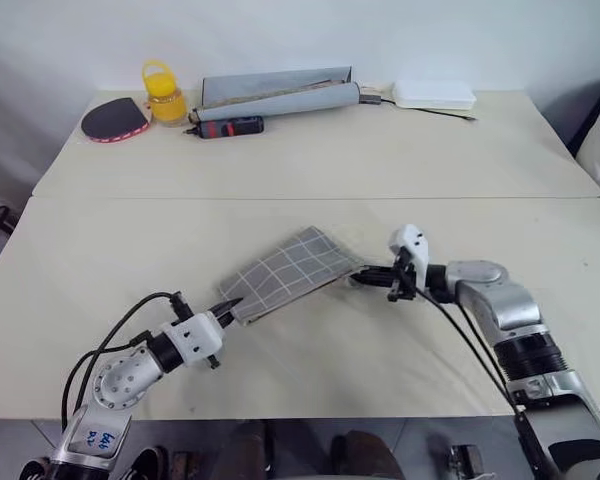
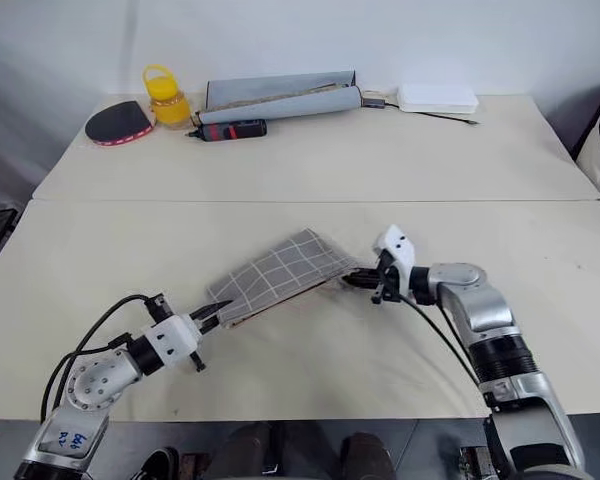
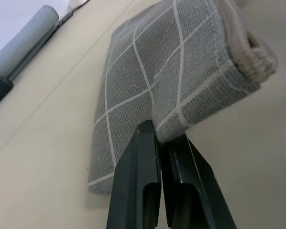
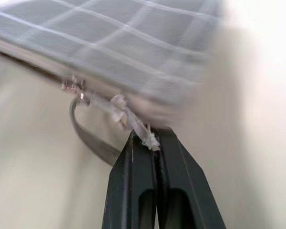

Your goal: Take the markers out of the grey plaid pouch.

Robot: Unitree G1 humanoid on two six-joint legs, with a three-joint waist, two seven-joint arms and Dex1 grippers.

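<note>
In the middle of the near counter (image 1: 100, 250) lies the grey plaid pouch (image 1: 290, 272), stretched between my two arms and lifted a little off the surface, its white grid lines facing up and a strip of brownish lining showing along its near edge. My left pincer (image 1: 228, 306) is clenched on the pouch's near left corner; in the left wrist view the two black fingers (image 3: 138, 186) press together with the fold of grey cloth (image 3: 181, 81) nipped at their tips. My right pincer (image 1: 372, 277) is clenched too, at the pouch's right end: in the right wrist view its fingers (image 4: 136, 181) are closed on a thin pale cord or pull (image 4: 126, 117) that hangs from the pouch's edge, with a dark loop (image 4: 88, 138) curving just beside it. I cannot tell from here whether any marker is inside the pouch.

The only writing I can find is a few blue handwritten characters on a white label on my left forearm (image 1: 93, 440); I cannot read them.

At the far side of the counter, well apart from the pouch, stand a dark paddle with a red rim (image 1: 114, 120), a yellow jar (image 1: 164, 96), a red-and-black tool (image 1: 228, 127), a long plain-grey rolled case (image 1: 278, 93) and a white box (image 1: 435, 95) with a thin cable running from it.
</note>
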